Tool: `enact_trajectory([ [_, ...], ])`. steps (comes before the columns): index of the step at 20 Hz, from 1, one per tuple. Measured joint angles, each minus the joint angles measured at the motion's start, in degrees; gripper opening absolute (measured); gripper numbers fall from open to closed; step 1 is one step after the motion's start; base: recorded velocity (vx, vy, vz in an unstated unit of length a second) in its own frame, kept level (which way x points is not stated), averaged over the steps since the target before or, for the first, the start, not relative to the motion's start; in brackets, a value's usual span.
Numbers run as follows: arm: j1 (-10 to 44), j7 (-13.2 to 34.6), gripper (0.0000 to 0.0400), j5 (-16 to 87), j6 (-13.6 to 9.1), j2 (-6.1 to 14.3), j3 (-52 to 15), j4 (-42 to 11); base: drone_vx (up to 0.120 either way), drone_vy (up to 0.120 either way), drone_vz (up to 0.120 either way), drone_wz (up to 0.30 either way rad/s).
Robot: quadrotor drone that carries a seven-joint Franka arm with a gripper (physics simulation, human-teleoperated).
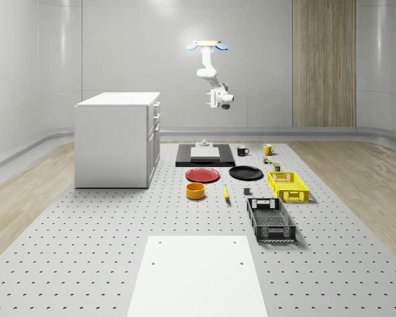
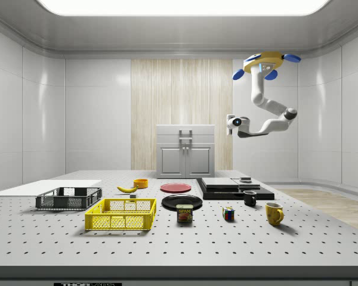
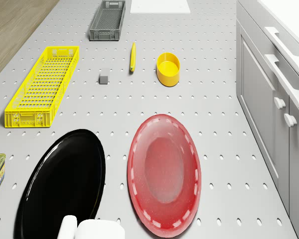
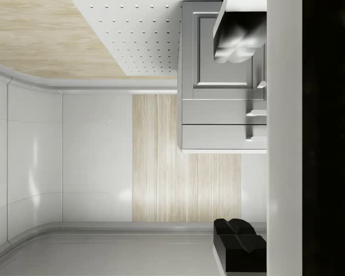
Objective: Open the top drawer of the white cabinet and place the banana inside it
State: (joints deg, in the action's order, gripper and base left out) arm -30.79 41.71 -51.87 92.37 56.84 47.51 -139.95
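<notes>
side view is showing the drone hovering high above the black slab, gripper facing the white cabinet, fingers spread wide; banana is lying beside the yellow bowl.

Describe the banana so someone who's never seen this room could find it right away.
Start at the white cabinet on the perforated table. In front of its drawers lie a red plate and an orange bowl. Just beyond the bowl, toward the black crate, lies the banana: the one thin, curved yellow thing lying loose, unlike the boxy yellow crate.
</notes>
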Motion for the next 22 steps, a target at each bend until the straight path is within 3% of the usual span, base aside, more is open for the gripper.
enact_trajectory([
  [11,-2.32,1.44,0.0400,1.74,2.12,2.28,0.87,-0.29,0.120,-0.120,0.000,0.000],
  [16,-3.24,2.04,0.0400,2.47,2.98,3.22,1.19,-0.41,0.120,-0.016,0.000,0.000],
  [22,-4.24,2.73,0.0400,3.29,3.92,4.28,1.53,-0.55,0.120,-0.120,0.000,0.000],
])
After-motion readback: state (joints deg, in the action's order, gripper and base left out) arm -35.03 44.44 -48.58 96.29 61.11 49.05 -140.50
